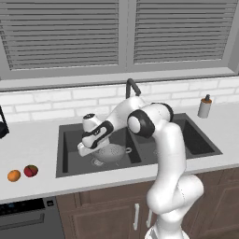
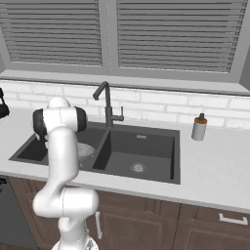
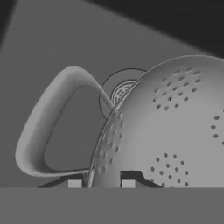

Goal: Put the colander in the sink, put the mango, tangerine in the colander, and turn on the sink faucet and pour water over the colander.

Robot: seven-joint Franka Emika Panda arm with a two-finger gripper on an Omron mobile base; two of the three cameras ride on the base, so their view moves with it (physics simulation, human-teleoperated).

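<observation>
Down in the left basin of the sink [image 1: 70, 154], gripper [image 3: 101, 183] is clamped tight on the rim of the colander [image 1: 113, 153], next to one of its loop handles [image 3: 48, 127]. Hand view: one finger tip sits outside the wall, the other inside the bowl, rim pinched between them. Colander bowl spreads away from the fingers toward the right of that view, handle loops off to the left, round drain [image 3: 122, 91] peeks out just past the rim, so colander is low over the basin floor near the drain; touching the floor or not, can't tell.

Left base view: hand reaches in from the colander's left side, forearm slants down over the basin, colander near the divider between basins. Right base view: colander [image 2: 86, 151] mostly behind the arm.

Judgement: placing step about done, next is let go and lift out. Basin walls close on the hand's left and front, open room is straight up; sink faucet [image 1: 132, 88] stands behind the divider, clear of a vertical retreat.

Then fruit: mango [image 1: 31, 171] and tangerine [image 1: 14, 175] lie just beside each other on the counter [image 1: 32, 144] well left of the sink, near the front edge, mango the nearer to the basin. Soap dispenser [image 1: 205, 107] far right, out of the way
</observation>
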